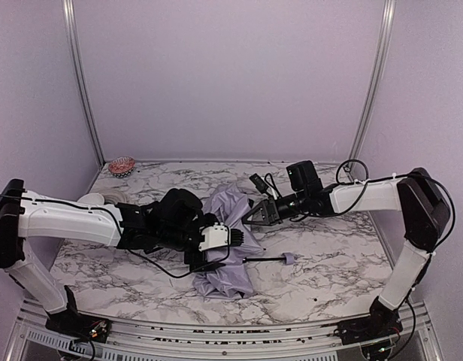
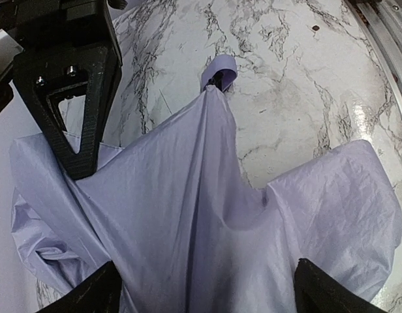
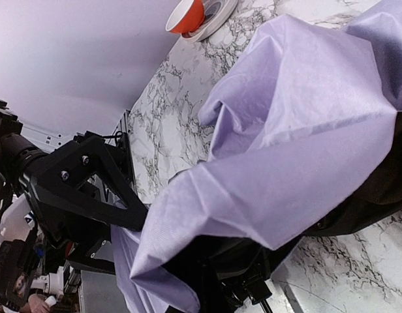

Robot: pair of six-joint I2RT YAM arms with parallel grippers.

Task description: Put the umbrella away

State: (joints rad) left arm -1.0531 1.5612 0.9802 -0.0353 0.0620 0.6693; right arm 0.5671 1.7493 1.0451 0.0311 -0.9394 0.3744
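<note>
The umbrella (image 1: 230, 244) lies crumpled mid-table as a heap of pale lavender fabric. Its thin black shaft (image 1: 265, 259) sticks out to the right and ends in a small lavender handle (image 1: 289, 258). My left gripper (image 1: 225, 252) hovers over the heap from the left, open. In the left wrist view its fingers (image 2: 90, 293) stand wide apart with fabric (image 2: 207, 215) slack between them. My right gripper (image 1: 251, 216) reaches in from the right, and its black tip (image 2: 80, 171) is shut on a fold of the fabric. In the right wrist view the canopy (image 3: 286, 130) hides those fingers.
A red patterned bowl (image 1: 122, 165) sits at the back left corner. A white dish (image 1: 96, 199) lies behind the left arm. Purple walls close in three sides. A metal rail (image 2: 384, 39) runs along the front edge.
</note>
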